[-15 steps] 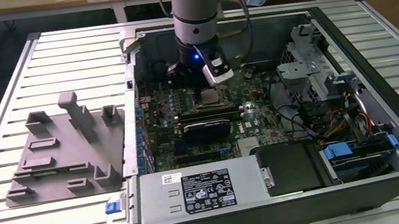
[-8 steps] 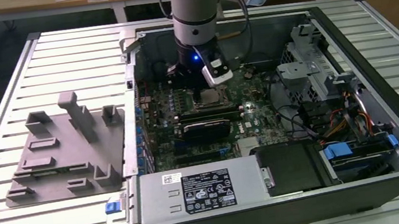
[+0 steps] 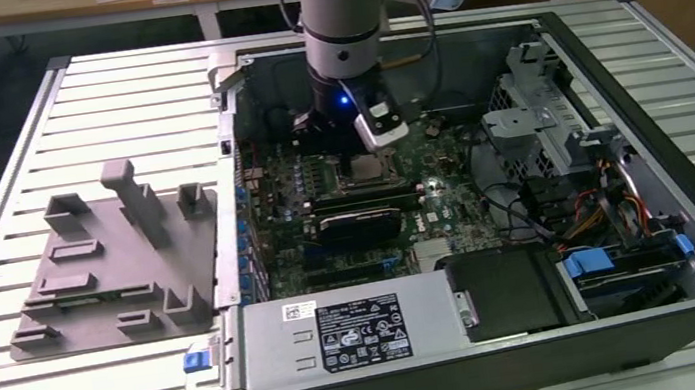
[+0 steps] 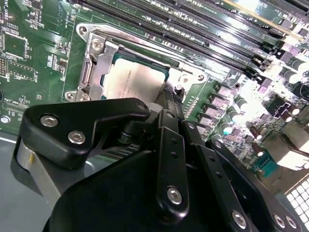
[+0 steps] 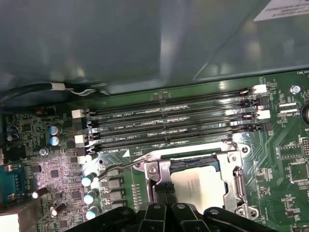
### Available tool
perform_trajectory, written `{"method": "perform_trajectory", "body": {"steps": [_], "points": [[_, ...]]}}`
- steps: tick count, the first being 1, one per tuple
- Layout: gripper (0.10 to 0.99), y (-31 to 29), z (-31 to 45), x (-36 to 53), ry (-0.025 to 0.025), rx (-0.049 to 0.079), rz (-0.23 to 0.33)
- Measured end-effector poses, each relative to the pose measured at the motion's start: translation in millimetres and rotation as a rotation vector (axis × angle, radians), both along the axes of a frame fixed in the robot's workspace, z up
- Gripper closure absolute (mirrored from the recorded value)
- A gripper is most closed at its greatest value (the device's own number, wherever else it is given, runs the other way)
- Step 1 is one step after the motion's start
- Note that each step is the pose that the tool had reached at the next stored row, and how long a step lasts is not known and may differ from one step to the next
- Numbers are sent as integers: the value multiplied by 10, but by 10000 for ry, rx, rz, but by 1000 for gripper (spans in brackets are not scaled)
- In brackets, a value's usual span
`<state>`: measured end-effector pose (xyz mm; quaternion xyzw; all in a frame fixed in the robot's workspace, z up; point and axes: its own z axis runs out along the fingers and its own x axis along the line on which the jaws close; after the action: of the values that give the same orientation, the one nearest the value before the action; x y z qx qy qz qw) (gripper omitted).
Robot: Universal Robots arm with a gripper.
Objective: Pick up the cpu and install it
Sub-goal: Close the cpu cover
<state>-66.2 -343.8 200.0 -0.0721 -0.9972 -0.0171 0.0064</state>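
The open computer case [image 3: 507, 376] holds the motherboard [image 3: 457, 206], with the metal socket frame [image 4: 94, 63] mounted on it. A grey fixture plate [image 3: 103, 278] lies well apart from the frame, outside the case. The gripper [image 5: 164, 191] hangs at the frame's edge, fingertips drawn together on nothing, just beside the cpu [image 4: 133, 79]. Memory slots [image 5: 169, 125] run alongside the frame. The cpu lies flat inside the frame, silver top up.
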Motion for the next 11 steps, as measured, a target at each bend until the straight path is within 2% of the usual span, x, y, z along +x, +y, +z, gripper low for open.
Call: {"method": "perform_trajectory", "body": {"steps": [11], "points": [[980,0,2,23,1,-2,1]]}}
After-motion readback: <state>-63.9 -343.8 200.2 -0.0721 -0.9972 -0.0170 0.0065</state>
